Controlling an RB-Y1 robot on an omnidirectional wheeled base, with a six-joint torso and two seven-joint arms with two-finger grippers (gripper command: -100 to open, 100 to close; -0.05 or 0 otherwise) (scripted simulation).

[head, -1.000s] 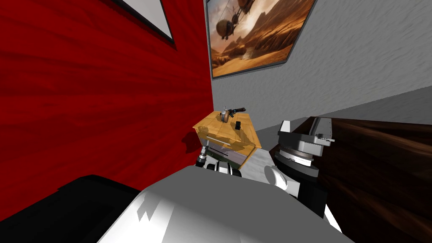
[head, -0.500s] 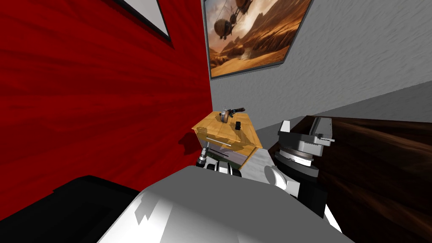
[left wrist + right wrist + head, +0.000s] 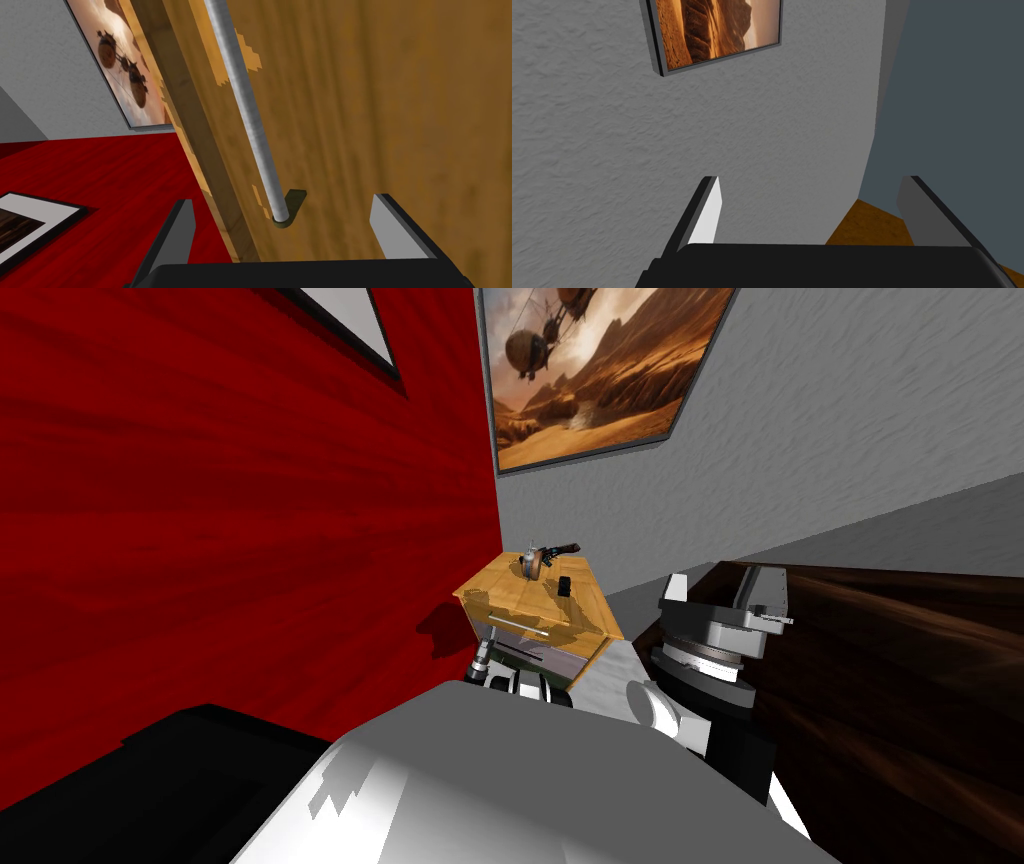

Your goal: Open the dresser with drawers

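Note:
A small wooden dresser [image 3: 545,598] stands in the corner between the red wall and the grey wall. Its drawer front [image 3: 375,100] carries a long grey bar handle [image 3: 245,100], also seen as a thin pale bar [image 3: 518,625] in the head view. My left gripper [image 3: 282,200] is open right at the drawer front, with the handle's end and its dark bracket [image 3: 296,197] between the fingers, touching neither. It shows at the dresser's near left corner [image 3: 487,646]. My right gripper [image 3: 811,179] is open and holds nothing; that arm [image 3: 715,638] is raised to the right of the dresser.
A round brownish object with a dark handle [image 3: 540,558] and a small black item [image 3: 565,584] lie on the dresser top. Dark wooden furniture [image 3: 900,688] stands close on the right. The red wall [image 3: 250,538] is close on the left. A framed painting [image 3: 600,368] hangs above.
The whole head picture has drifted slightly, so my view has shifted a little. The arms and the dresser stand as before.

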